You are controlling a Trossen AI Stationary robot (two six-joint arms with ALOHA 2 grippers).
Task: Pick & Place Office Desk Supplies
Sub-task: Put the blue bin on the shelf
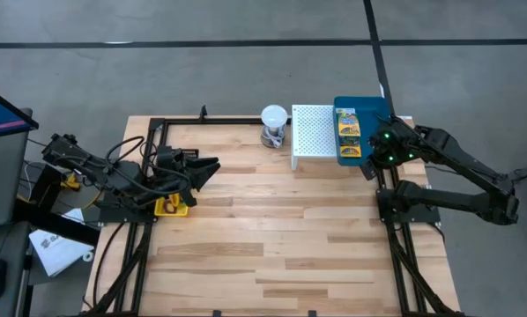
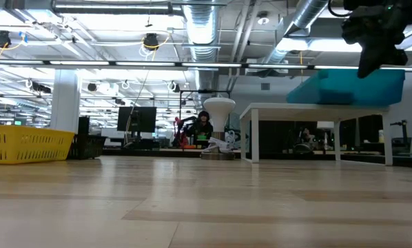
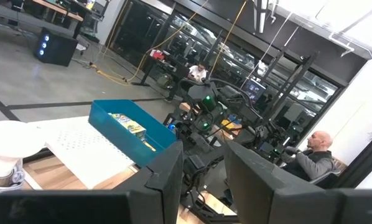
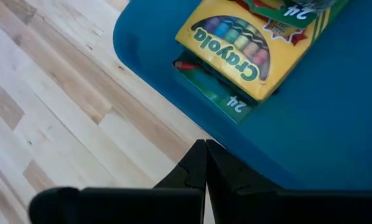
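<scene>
A blue tray [image 1: 369,107] sits on the right part of the white perforated stand [image 1: 312,136] at the table's far right. In it lie flat yellow-green crayon packets [image 4: 236,37], one overlapping another. My right gripper [image 4: 204,163] is shut with nothing in it. It points steeply down just over the tray's near end [image 4: 335,112], beside the packets. My left gripper [image 3: 201,186] is partly open, level and high over the table's left side, above a yellow bin [image 1: 171,208], with nothing between its fingers.
A white ball-topped object [image 1: 274,123] stands left of the stand. In the low view a dark mesh basket [image 2: 89,146] sits beside the yellow bin [image 2: 27,145]. Bare wood spans the table's middle and near half [image 1: 272,246]. A person [image 3: 316,155] sits beyond the table.
</scene>
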